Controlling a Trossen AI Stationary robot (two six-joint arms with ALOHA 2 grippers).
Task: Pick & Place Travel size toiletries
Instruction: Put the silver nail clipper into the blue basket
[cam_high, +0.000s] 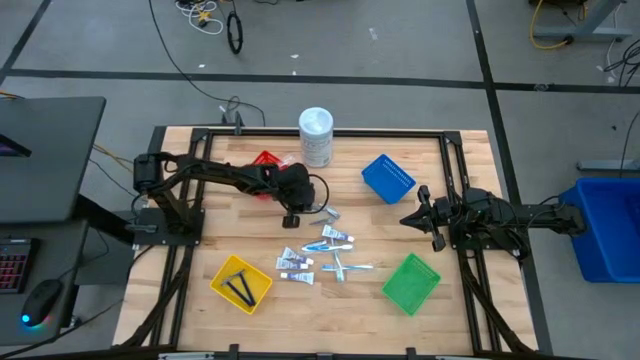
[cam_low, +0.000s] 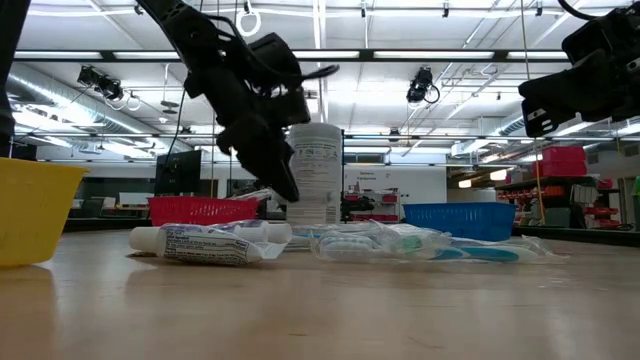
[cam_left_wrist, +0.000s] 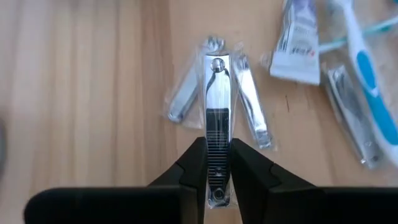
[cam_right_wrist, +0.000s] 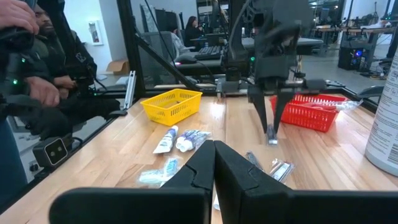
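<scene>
My left gripper (cam_left_wrist: 217, 146) hangs over the middle of the table, shut on a silver nail clipper (cam_left_wrist: 217, 93). Below it, two more clippers in clear packets (cam_left_wrist: 249, 102) lie flat on the wood. White tubes (cam_high: 295, 262) and pale-blue toothbrushes (cam_high: 345, 268) lie in a loose cluster nearer the front edge. Thin black pieces lie in the yellow basket (cam_high: 241, 283). My right gripper (cam_high: 408, 220) waits shut and level at the table's right side, touching nothing. My left gripper pinches the nail clipper between its two fingers by the long edges of its ridged lever end (cam_left_wrist: 217, 155). The fingers slant down from the table's left and lie along the clipper. Its riveted end (cam_left_wrist: 217, 64) sticks out past the fingertips, and the clipper (cam_right_wrist: 272, 134) hangs clear of the table.
A red basket (cam_high: 266, 162) stands just behind my left gripper, and a tall white container (cam_high: 316, 136) at the far edge. The blue basket (cam_high: 388, 178) is at the far right and the green basket (cam_high: 411, 283) at the near right. People show beyond the table (cam_right_wrist: 37, 74).
</scene>
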